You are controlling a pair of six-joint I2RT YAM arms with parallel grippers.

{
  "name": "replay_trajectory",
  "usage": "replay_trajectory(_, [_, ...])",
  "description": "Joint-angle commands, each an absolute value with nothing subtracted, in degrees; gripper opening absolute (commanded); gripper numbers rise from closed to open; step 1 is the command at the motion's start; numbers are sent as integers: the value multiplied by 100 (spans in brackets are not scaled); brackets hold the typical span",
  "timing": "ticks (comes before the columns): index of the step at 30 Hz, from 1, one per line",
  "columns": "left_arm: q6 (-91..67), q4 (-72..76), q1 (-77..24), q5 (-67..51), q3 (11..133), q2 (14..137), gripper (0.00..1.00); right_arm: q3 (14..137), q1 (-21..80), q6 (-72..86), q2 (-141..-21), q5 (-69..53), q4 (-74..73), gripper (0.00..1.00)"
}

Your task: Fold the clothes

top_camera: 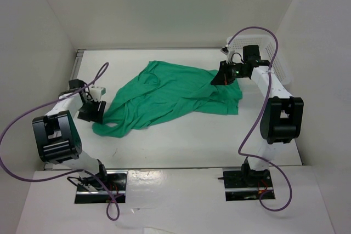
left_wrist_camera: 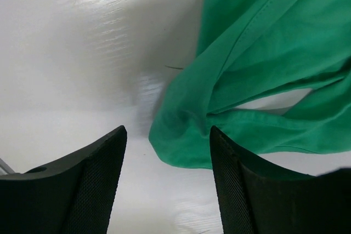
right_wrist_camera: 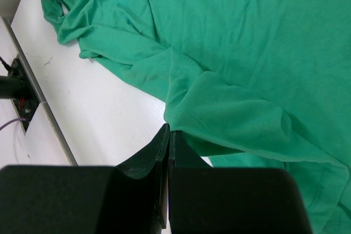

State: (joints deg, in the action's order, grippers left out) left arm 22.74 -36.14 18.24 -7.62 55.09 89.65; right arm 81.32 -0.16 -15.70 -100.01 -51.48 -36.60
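The clothes, one emerald-green T-shirt (top_camera: 175, 94), lie crumpled and spread across the middle of the white table (top_camera: 181, 141). My left gripper (top_camera: 92, 110) hovers at the shirt's near-left end. In the left wrist view the left gripper (left_wrist_camera: 167, 130) is open, and a rounded fold of the shirt (left_wrist_camera: 186, 141) lies between the fingertips (left_wrist_camera: 112, 141), touching neither. My right gripper (top_camera: 222, 78) is at the shirt's far-right edge. The right wrist view shows the right gripper (right_wrist_camera: 170, 130) shut, with a hem fold of the shirt (right_wrist_camera: 219, 108) pinched at its tips.
A white mesh basket (top_camera: 270, 53) stands at the far right corner behind the right arm. White walls close in the table on three sides. Purple cables (top_camera: 22, 119) loop from both arms. Both arm bases (top_camera: 98, 187) sit at the near edge.
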Motion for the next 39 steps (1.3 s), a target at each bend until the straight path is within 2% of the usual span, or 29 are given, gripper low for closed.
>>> replay_trajectory(1, [2505,-3288,1706,-396,5388,8877,69,8139,-44,-1617,-9967,-5300,-3683,0])
replay_trajectory(5, [2505,-3103,1565,-290,5317,9139,60,8139,-44,-1617,-9967,-5353,-3683,1])
replay_trajectory(7, [2453,-2971,1504,-352,5317,9254,43,8139,-44,-1617,-9967,-5353,-3683,1])
replay_trajectory(12, [2452,-2918,1223,-738,5615,9764,25,8139,-44,-1617,-9967,-5300,-3735,1])
replay_trajectory(13, [2452,-2918,1222,-790,5677,9869,20,8139,-44,-1617,-9967,-5300,-3735,1])
replay_trajectory(14, [2400,-2840,1143,-791,5730,9870,10,8139,-44,-1617,-9915,-5300,-3735,1])
replay_trajectory(15, [2399,-2839,1143,-791,5861,9870,7,8086,-44,-1617,-9914,-5300,-3735,1])
replay_trajectory(19, [2198,-2707,1143,-1072,6406,9923,0,8086,-44,-1617,-9914,-5300,-3735,1])
replay_trajectory(25, [1899,-2646,1143,-1072,7206,9976,0,8086,-44,-1670,-9914,-5300,-3735,1])
replay_trajectory(27, [1846,-2593,1195,-1072,7260,9976,6,8086,-44,-1670,-9862,-5300,-3735,1])
replay_trajectory(29, [1846,-2593,1195,-1072,7260,9923,24,8086,-44,-1670,-9861,-5300,-3735,1])
replay_trajectory(31, [1907,-2654,1248,-1072,7094,9765,36,8086,-44,-1670,-9861,-5300,-3735,1])
replay_trajectory(33, [2074,-2654,1248,-1072,6735,9546,53,8086,-44,-1670,-9861,-5300,-3735,1])
replay_trajectory(36, [2197,-2514,1248,-915,6364,9273,67,8086,-44,-1670,-9861,-5352,-3735,1])
replay_trajectory(39, [2250,-2382,1327,-984,6074,9193,70,8086,-44,-1670,-9861,-5353,-3735,1])
